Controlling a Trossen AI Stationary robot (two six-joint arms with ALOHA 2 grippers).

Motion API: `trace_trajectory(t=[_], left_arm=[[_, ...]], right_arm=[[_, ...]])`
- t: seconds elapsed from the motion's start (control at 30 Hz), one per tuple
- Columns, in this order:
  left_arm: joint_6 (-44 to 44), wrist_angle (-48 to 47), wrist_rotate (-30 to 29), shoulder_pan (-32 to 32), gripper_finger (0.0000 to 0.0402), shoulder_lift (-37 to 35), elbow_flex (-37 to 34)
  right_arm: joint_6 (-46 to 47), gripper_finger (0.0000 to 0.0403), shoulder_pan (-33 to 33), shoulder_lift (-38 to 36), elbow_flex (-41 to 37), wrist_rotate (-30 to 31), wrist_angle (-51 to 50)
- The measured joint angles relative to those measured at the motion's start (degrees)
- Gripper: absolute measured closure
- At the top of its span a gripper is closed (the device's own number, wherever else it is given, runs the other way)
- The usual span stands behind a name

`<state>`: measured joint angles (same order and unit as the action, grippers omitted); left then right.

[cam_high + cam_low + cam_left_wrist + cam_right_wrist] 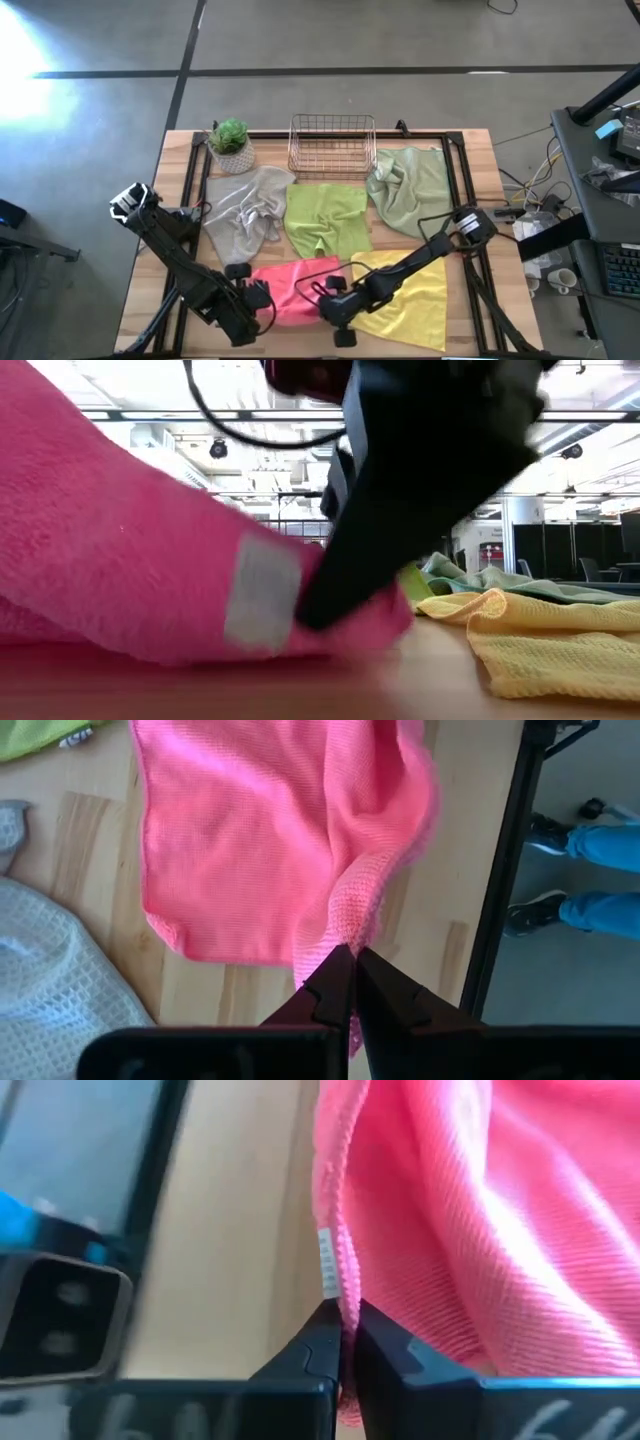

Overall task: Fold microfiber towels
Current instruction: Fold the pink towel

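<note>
Both arms reach over near table edge: left gripper (352, 960) and right gripper (345, 1315) each pinched tight on hot pink towel (290, 285). Copper wire basket (332, 146) holds nothing visible.

Bright even overhead light, glare patch on grey floor (40, 40), near hot pink towel (120, 560) blurred, ceiling lamps blown out

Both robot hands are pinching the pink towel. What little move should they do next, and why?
Probably lift together and carry that edge over toward the far side. The left gripper and the right gripper are each shut on the near edge of the pink towel, its left side held up off the table. Raising both at once should keep the edge straight for a fold.
</note>
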<state>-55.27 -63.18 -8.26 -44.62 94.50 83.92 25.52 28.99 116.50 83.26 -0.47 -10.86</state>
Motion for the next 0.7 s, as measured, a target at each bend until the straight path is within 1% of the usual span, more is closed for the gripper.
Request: trace_trajectory(t=[0.3,0.43,0.57,0.7], left_arm=[[6.7,-0.9,0.0,0.0,0.0402,-0.2,0.0],[9.4,-1.2,0.0,0.0,0.0402,-1.5,0.0],[11.5,-2.7,0.0,0.0,0.0402,-4.1,0.0],[14.2,-4.3,0.0,0.0,0.0402,-6.6,0.0]], right_arm=[[7.4,0.0394,0.2,-8.4,0.0,2.0,-1.2],[11.5,0.0394,0.1,-12.0,0.0,2.3,-2.4],[15.6,0.0394,0.3,-15.2,0.0,4.9,-4.1],[17.4,0.0394,0.3,-18.4,0.0,7.7,-3.9]])
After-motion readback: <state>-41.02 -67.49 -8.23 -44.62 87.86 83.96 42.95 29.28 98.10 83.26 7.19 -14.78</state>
